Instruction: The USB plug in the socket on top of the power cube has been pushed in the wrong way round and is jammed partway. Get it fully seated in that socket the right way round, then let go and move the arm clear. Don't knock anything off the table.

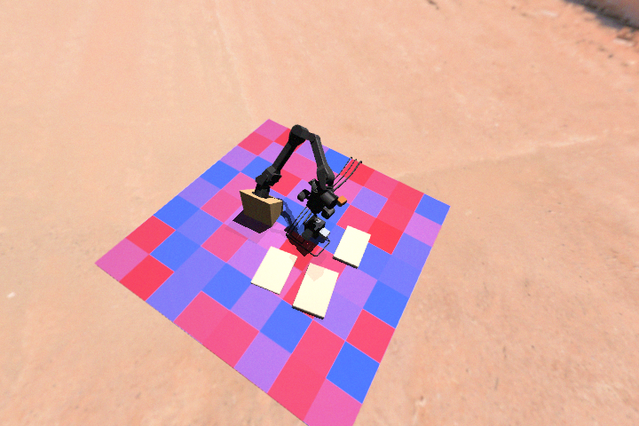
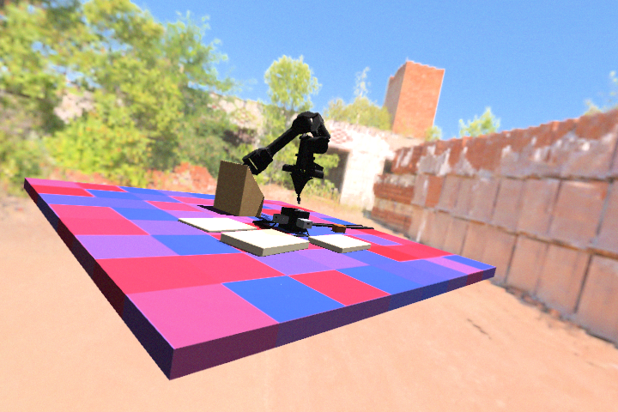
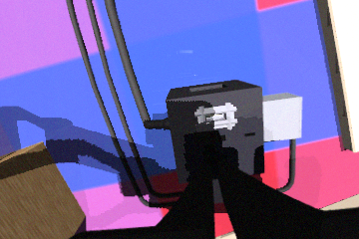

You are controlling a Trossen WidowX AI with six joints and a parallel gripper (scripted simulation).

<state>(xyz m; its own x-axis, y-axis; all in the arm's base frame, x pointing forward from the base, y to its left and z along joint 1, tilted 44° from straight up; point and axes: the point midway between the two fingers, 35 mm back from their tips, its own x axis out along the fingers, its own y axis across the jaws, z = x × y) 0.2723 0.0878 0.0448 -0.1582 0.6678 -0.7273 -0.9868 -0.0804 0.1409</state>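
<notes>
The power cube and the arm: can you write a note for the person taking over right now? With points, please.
Gripper [image 1: 314, 216] [image 2: 299, 193] [image 3: 212, 169]: shut on what looks like the USB plug [image 2: 299, 200], above the power cube [image 1: 312, 230] [image 2: 293, 212] [image 3: 184, 124].
Done: the plug looks out of its socket.
Can't tell: which way round it is.
Left: check it, turn it if it's wrong, push it fully in, let go, move the arm clear.

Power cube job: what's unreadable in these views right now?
- Plug orientation: wrist, dark gripper fingers in front.
- Grip contact: wrist, fingers merge with the plug.
- Top socket of the power cube: exterior, too small.
- Far ends of the cables: wrist, cut off by the top edge.
</notes>
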